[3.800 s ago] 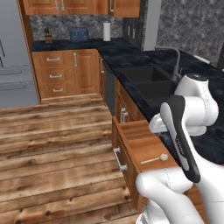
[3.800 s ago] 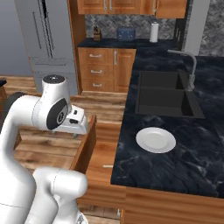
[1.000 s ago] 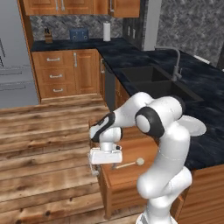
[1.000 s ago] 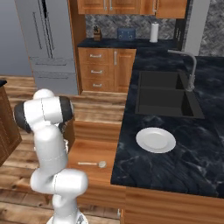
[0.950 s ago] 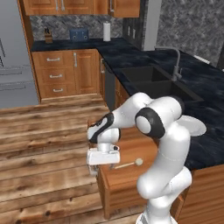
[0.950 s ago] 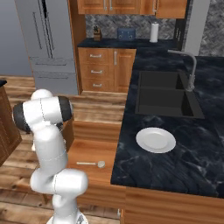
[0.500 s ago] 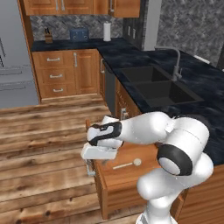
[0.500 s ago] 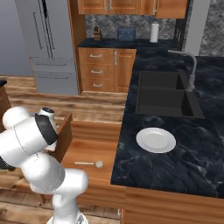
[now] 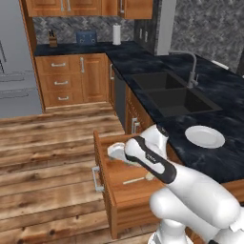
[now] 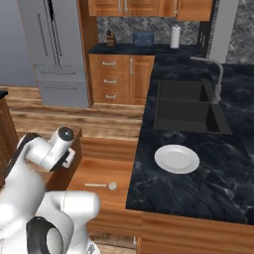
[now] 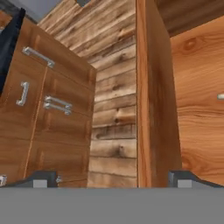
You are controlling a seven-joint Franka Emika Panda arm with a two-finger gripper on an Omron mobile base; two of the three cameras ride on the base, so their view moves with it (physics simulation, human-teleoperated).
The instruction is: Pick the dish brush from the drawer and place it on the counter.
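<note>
The drawer (image 9: 112, 202) stands pulled out from under the counter (image 9: 224, 157), its silver bar handle (image 9: 96, 178) facing the floor. The dish brush (image 9: 138, 179) lies flat on the drawer's bottom, head toward the counter; from the other side the dish brush (image 10: 101, 186) lies free, nothing touching it. My gripper (image 9: 116, 153) hovers over the drawer's far left part, above and left of the brush. Seen along the hand, the gripper (image 11: 114, 180) is open, its fingertips (image 11: 43, 179) straddling a drawer wall (image 11: 151, 109). A sliver of the brush handle (image 11: 221, 96) shows at the right edge.
A round white plate (image 9: 205, 137) sits on the counter beside the sunken sink (image 9: 176, 97) with its curved tap (image 9: 190, 66). Wood-plank floor (image 9: 47, 162) spreads left of the drawer. Wooden cabinets (image 11: 39, 113) with small handles stand beyond the floor.
My hand has left the drawer's front and risen back over the open drawer, with the arm swinging round. The brush and the drawer have stayed put.
</note>
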